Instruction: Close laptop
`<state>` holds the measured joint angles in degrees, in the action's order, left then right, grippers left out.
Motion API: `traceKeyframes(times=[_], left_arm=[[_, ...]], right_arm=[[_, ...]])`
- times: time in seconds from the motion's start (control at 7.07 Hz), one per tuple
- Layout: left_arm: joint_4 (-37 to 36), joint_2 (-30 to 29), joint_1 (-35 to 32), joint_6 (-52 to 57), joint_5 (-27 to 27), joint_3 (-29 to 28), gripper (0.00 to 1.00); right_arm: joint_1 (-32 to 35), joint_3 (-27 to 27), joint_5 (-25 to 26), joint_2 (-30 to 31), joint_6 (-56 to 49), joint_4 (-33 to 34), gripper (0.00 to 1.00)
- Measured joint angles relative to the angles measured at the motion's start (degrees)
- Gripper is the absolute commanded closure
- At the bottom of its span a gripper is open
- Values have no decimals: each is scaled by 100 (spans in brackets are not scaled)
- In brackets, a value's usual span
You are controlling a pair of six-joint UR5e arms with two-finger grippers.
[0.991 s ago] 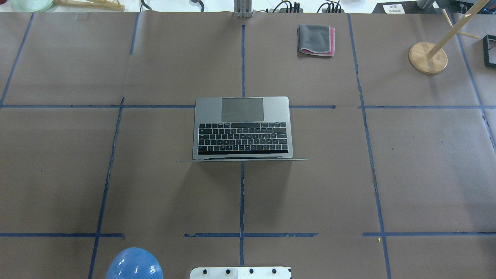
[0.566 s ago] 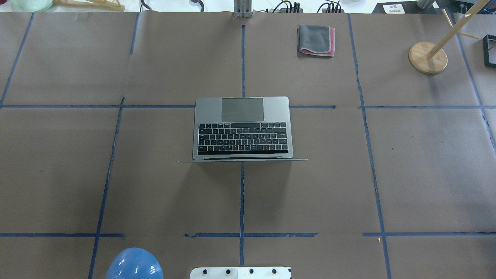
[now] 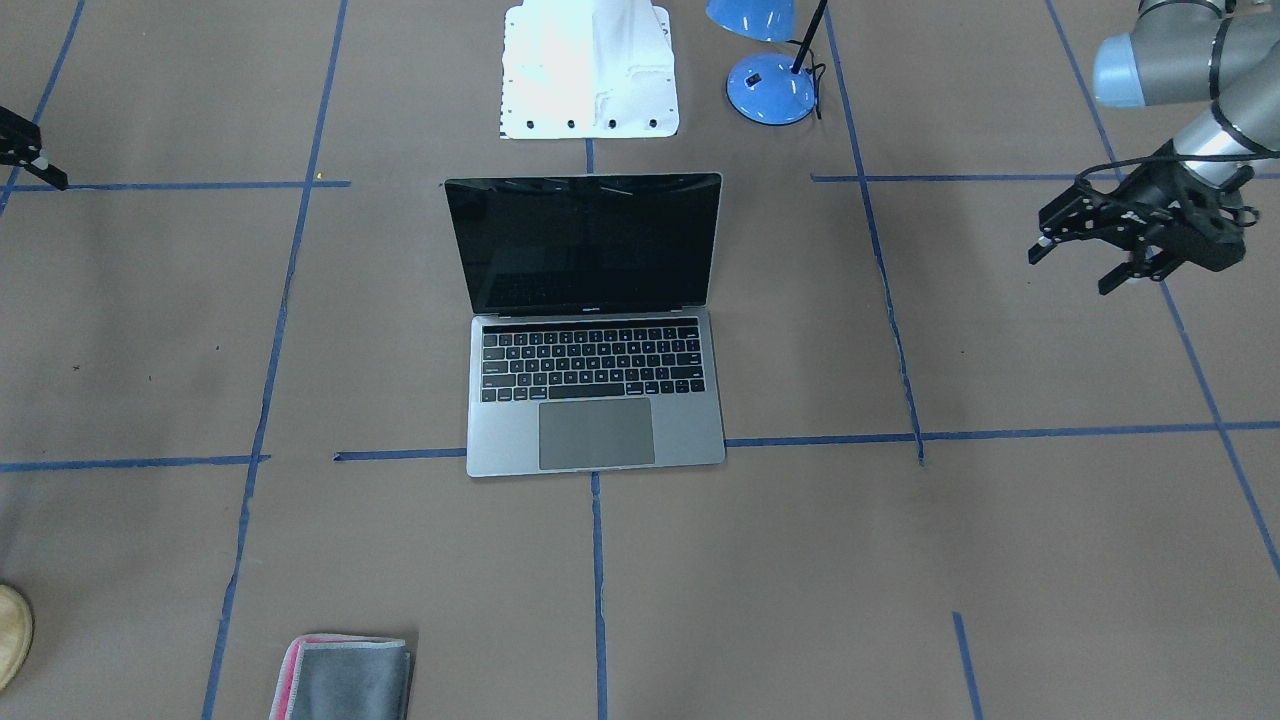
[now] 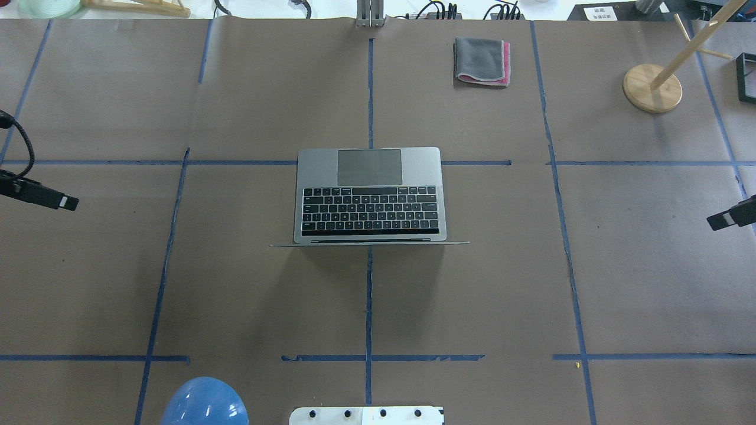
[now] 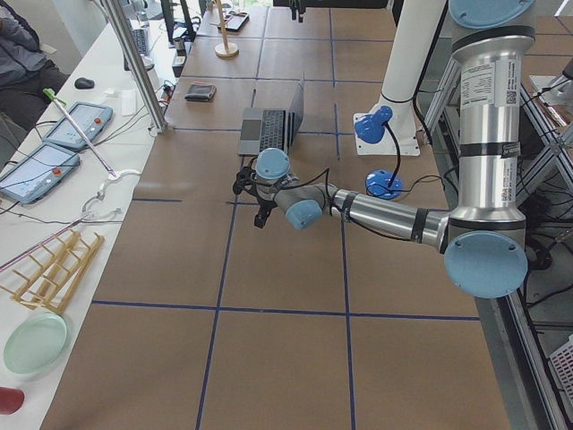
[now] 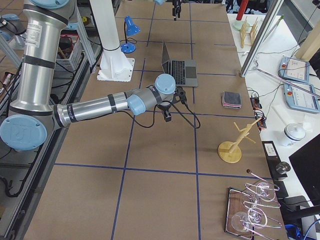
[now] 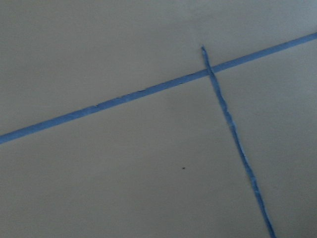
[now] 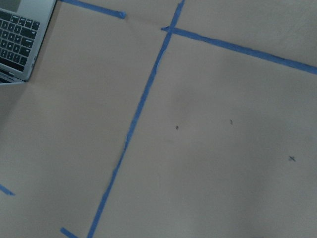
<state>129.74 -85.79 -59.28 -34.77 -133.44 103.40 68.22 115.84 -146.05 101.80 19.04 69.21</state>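
Laptop (image 4: 369, 200) sits open at centre frame in the overhead view, on the brown-paper table (image 4: 236, 283), lid up, nothing touching it. Step in hand, as I read it: approach, no contact yet. Left gripper (image 3: 1072, 268) hangs at the right edge of the front-facing view, well apart from the laptop, jaws spread wide, empty. Right gripper (image 4: 731, 219) only pokes in at the overhead's right edge, so I can't tell its jaw state. Next move probably needs one arm to get behind the lid's top edge on the robot side and push it over toward the trackpad, following the hinge arc, with light force at the end so the screen doesn't slam. View differences: overhead sees the lid edge-on, a thin line below the keyboard, so it gives no lid angle. Front-facing shows the whole black screen face, and the side views show the lid near upright. Right wrist camera catches a keyboard corner at upper left. Left wrist camera shows only paper and blue tape. Folded cloth (image 4: 481, 61) sits at upper right of the overhead, out of the way.
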Motion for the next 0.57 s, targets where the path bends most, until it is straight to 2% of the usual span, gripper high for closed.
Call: traceKeyframes(times=[0.14, 0.28, 0.42, 0.57], left_arm=[[369, -4, 226, -497, 7, 21, 0], [704, -10, 419, -942, 17, 52, 0], [1035, -12, 622, -1421, 88, 125, 0], [1285, -11, 893, -1942, 288, 289, 0]], right_arm=[[-498, 0, 211, -1, 1244, -1018, 1], [-1168, 1, 753, 0, 2638, -2133, 1], [-1867, 13, 1454, 3, 3738, -2962, 2], [-2529, 75, 2184, 8, 4496, -3441, 4]])
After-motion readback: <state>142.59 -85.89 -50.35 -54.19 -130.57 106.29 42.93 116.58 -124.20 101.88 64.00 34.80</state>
